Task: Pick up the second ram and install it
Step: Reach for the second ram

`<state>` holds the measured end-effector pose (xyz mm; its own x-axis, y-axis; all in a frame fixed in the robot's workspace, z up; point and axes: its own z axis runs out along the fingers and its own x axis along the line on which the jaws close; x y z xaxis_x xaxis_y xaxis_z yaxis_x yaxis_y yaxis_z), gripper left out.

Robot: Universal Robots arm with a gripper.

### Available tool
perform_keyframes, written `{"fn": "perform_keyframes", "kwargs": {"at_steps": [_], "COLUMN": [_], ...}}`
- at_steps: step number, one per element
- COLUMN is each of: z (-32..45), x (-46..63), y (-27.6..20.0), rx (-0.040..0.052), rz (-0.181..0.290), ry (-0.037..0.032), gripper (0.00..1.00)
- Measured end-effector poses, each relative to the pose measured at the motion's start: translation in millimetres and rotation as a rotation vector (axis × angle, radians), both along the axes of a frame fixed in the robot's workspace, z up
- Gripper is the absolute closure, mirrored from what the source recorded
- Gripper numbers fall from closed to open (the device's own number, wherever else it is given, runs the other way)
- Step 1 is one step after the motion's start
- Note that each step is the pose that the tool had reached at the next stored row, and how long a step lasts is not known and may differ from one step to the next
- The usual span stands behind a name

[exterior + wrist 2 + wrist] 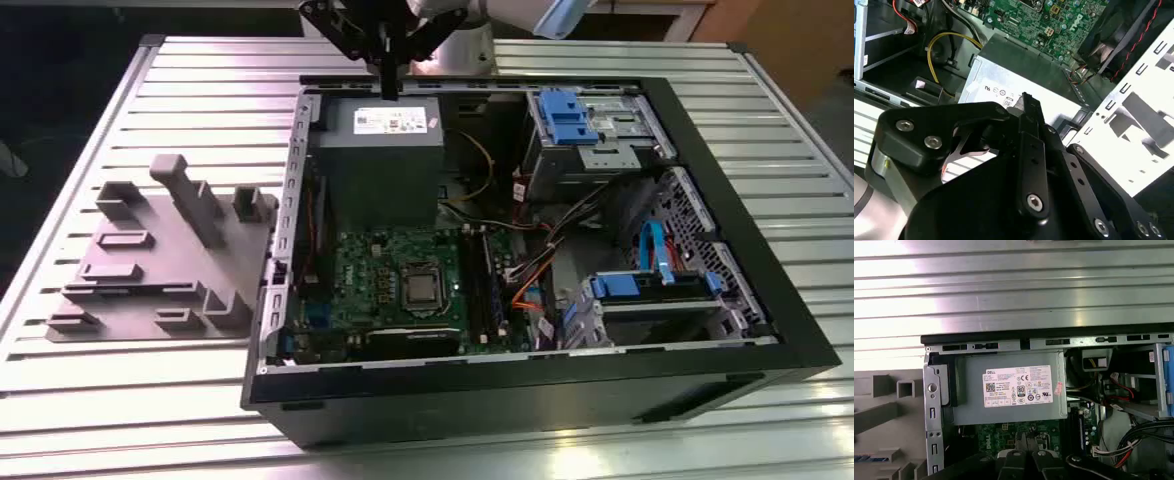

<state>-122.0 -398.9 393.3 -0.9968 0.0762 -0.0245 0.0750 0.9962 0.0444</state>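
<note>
One tool [388,92]: hangs from the arm above the rear edge of the open case, tip pointing down over the power-supply box. Its fingers [1027,107] lie together, and nothing can be made out between them in either wrist view, so it is judged empty.
Power-supply box [380,160]: grey, label side up, directly beneath the tool. It sits in the case corner against the rear wall.
Green board [400,280]: just in front of the box in the exterior view, flat on the case floor. Long black slots [483,285] run along its side toward the exterior view's right and face upward, so a stick would enter them from above.
Case [534,400]: black tower lying on its side with the side panel off and the open face up. Judged to be laid this way so the arm can reach in from overhead.
Plastic fixture [147,260]: grey, on the bench just beside the case at the exterior view's left. Its blocks and slots appear meant to keep parts at fixed, reachable spots.
Second ram [865,458]: a dark bluish strip among the fixture blocks in the first wrist view is taken to be it, though the frame edge cuts it. It is well apart from the tool and not yet picked up.
Bench [200,70]: ribbed metal, carrying both case and fixture.
</note>
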Motion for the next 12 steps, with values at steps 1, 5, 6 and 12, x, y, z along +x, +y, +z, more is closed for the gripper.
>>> {"fn": "perform_keyframes", "kwargs": {"at_steps": [1,5,6,12], "z": [0.0,0.0,0.0,0.0], "x": [0.0,0.0,0.0,0.0], "y": [0.0,0.0,0.0,0.0], "rx": [0.0,0.0,0.0,0.0], "rz": [0.0,0.0,0.0,0.0], "ry": [0.0,0.0,0.0,0.0], "gripper": [0.9,0.9,0.9,0.9]}}
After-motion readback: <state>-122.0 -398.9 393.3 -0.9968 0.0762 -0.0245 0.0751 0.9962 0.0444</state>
